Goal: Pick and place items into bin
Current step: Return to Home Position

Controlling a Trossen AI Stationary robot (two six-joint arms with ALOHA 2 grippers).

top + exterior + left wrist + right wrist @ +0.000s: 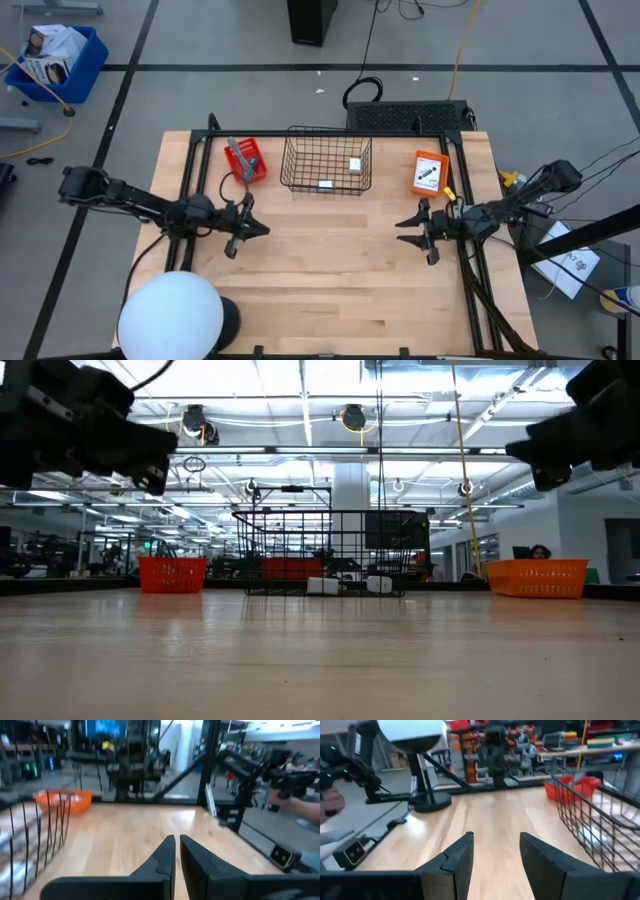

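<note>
High view first: both arms are held well above the worktop (330, 285), one on each side, gripper tips facing each other across bare wood. The left gripper (258, 229) has its fingers pressed almost together, only a sliver of light between them in the left wrist view, and nothing is caught there. Over to the right gripper (408, 228): its fingers stand well apart in the right wrist view, and they carry nothing either.

Now the goods. The orange bin (420, 158) sits near the right gripper, just behind it toward the worktop's back edge, and a white printed packet (428, 177) lies flat inside. Near the left gripper, likewise toward the back edge, is the red bin (257, 172), with a grey tool (237, 155) resting in it. Between the two grippers and farther back stands the wire basket (296, 160); a white cube (354, 164) lies inside on the right gripper's side, and another small white piece (326, 184) rests by the basket's front wall. Neither gripper touches any container. A white domed lamp (170, 315) stands at the front of the worktop, on the left gripper's side.
</note>
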